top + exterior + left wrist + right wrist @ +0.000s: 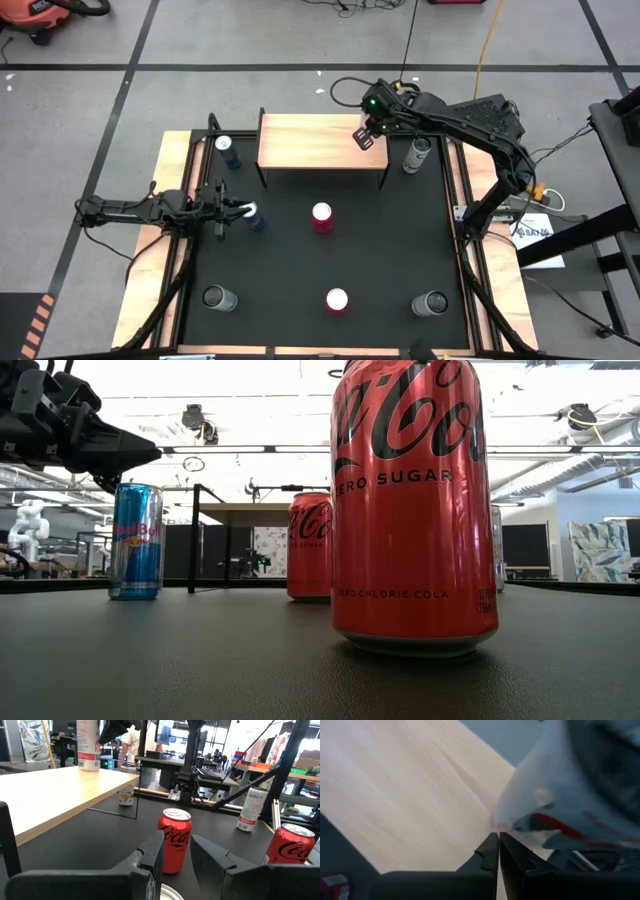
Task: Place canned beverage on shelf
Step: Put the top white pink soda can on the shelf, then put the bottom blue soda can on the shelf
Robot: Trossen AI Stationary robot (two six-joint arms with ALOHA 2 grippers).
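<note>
- High view: the shelf point(322, 141) stands at the 12 o'clock end of the black table mat point(300, 270). The right gripper point(367, 137) hangs over the shelf's 3 o'clock end, beside a white can point(417, 153) that stands on the mat just off that end. The left gripper point(236, 209) is at the mat's 9 o'clock side, its fingers just above a blue can point(252, 213). A red can point(322, 217) stands at the centre, another red can point(337, 300) toward 6 o'clock, grey-topped cans at 7 o'clock point(216, 297) and 5 o'clock point(431, 303), and a blue-and-silver can point(227, 150) at 11 o'clock, just beside the shelf.
- Low view: a near cola can point(412, 505) fills the middle; a farther cola can point(310, 546) and a Red Bull can point(135, 541) stand behind. The left gripper point(135, 457) hangs just above the Red Bull can's top.
- Left wrist view: the two dark fingers point(152, 857) stand narrowly apart over a can's silver top point(170, 893). Whether they press on it I cannot tell. The shelf board point(55, 795) carries a white can point(88, 745) at its far end.
- Right wrist view: the fingertips point(492, 851) are pressed together, holding nothing, over the light wood board point(405, 795), with a blurred white can point(570, 785) close by.
</note>
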